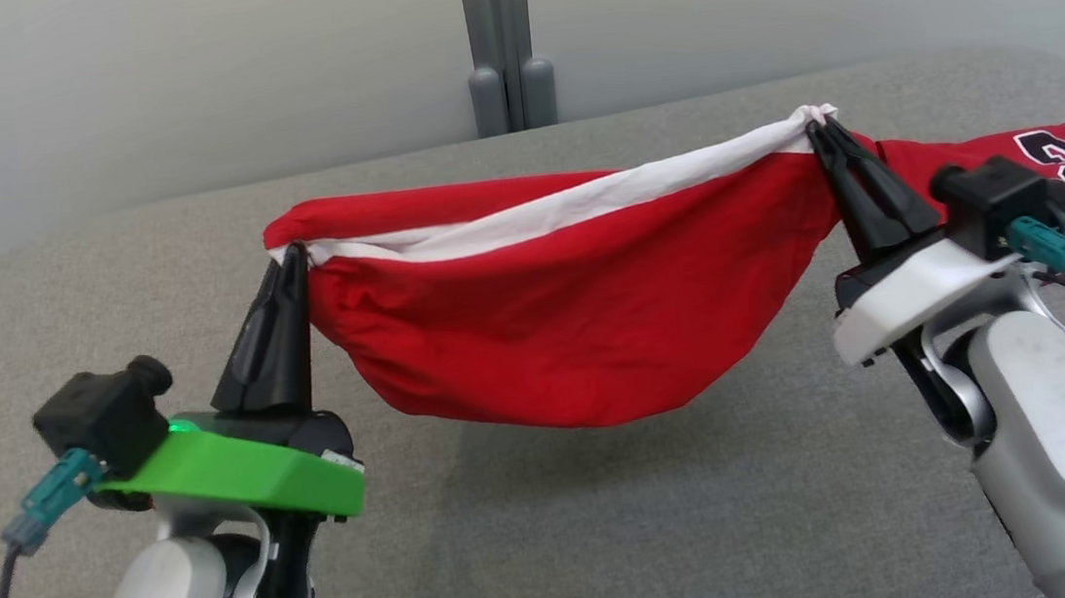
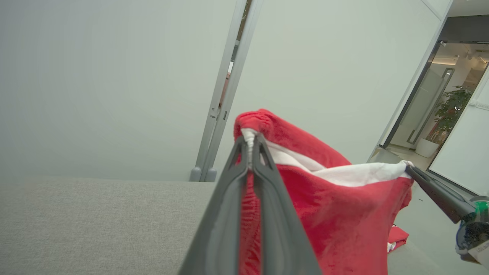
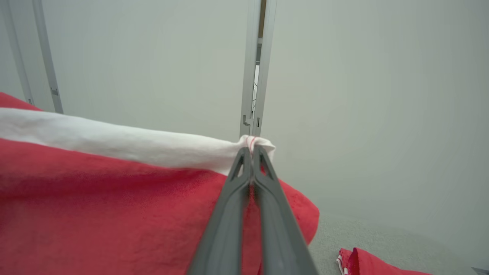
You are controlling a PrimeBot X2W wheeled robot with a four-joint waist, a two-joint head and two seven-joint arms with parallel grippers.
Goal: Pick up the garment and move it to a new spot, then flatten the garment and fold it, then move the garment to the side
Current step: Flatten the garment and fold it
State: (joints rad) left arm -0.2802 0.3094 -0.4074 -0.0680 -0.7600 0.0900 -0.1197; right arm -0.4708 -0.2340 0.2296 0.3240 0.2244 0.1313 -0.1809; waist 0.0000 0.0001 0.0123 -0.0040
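Left gripper (image 1: pixel 292 256), lower left, is clamped on one end of the garment's (image 1: pixel 575 334) white band (image 1: pixel 582 201); right gripper (image 1: pixel 824 129), upper right, on the other. Cloth sags mid-frame over the grey surface (image 1: pixel 615 545). You can expect light, limp fabric: grip at band corners, w/ tension btwn grips.

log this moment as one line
left hand: shut on garment | right hand: shut on garment | garment: hanging between hands above table

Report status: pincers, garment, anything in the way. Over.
Left pincer shut on garment, right pincer shut on its white band. Garment slung between them, sagging over grey surface. Numbered red cloth lies by right arm.
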